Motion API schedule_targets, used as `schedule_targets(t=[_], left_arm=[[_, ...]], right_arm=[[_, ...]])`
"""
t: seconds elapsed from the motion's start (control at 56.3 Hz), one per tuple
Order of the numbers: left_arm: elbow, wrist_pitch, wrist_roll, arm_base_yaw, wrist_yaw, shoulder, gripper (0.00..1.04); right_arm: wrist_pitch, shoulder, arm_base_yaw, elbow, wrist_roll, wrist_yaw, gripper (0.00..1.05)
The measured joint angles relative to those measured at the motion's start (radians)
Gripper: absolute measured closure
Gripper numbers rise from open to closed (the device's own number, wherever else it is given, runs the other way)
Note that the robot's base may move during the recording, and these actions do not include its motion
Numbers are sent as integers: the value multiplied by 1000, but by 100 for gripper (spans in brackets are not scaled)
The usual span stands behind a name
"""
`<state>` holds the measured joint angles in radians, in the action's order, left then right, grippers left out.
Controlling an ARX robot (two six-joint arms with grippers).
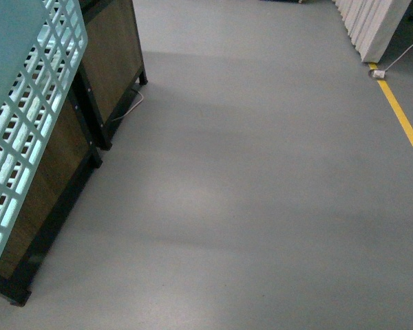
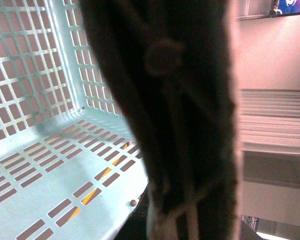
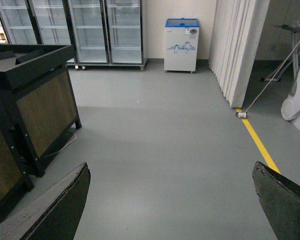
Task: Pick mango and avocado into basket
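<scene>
The grey floor [image 1: 261, 206] fills most of the front view. Beside it stands a wooden-panelled stand [image 1: 113, 62] on a black frame, with a second one like it nearer the camera.

The basket [image 1: 27, 103] hangs in front of the stand, covering its near upper corner. It is light turquoise plastic. The one slotted lattice wall in sight leans steeply, its top edge tipped over the stand. Only that wall shows here, so the basket's long axis cannot be told.

The left wrist view looks into the basket's inside: a slotted bottom and two lattice walls meeting in a corner. A wide, dark, blurred handle [image 2: 185, 125] crosses that view close to the lens, with pale strands of a tie [image 2: 192, 220] at its lower end. Whether the left tool is clamped on it cannot be told.

Across the floor from the stand are a white folding partition [image 1: 372, 24] and a yellow line [image 1: 403, 124].

The right tool [image 3: 171, 170] is held above the floor, aimed past the stand toward glass-door fridges [image 3: 90, 30] and a white chest freezer [image 3: 181, 45]. Its two dark fingers [image 3: 65, 205] are wide apart, with only floor between them.
</scene>
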<state>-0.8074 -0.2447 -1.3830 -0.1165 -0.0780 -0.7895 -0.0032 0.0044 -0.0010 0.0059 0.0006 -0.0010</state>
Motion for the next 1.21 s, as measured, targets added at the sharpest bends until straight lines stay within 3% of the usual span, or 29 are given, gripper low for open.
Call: schedule_targets(t=[1.208], left_arm=[[0,0,-9,5,1,1,99]], right_arm=[[1,0,1,0,0,1,8]])
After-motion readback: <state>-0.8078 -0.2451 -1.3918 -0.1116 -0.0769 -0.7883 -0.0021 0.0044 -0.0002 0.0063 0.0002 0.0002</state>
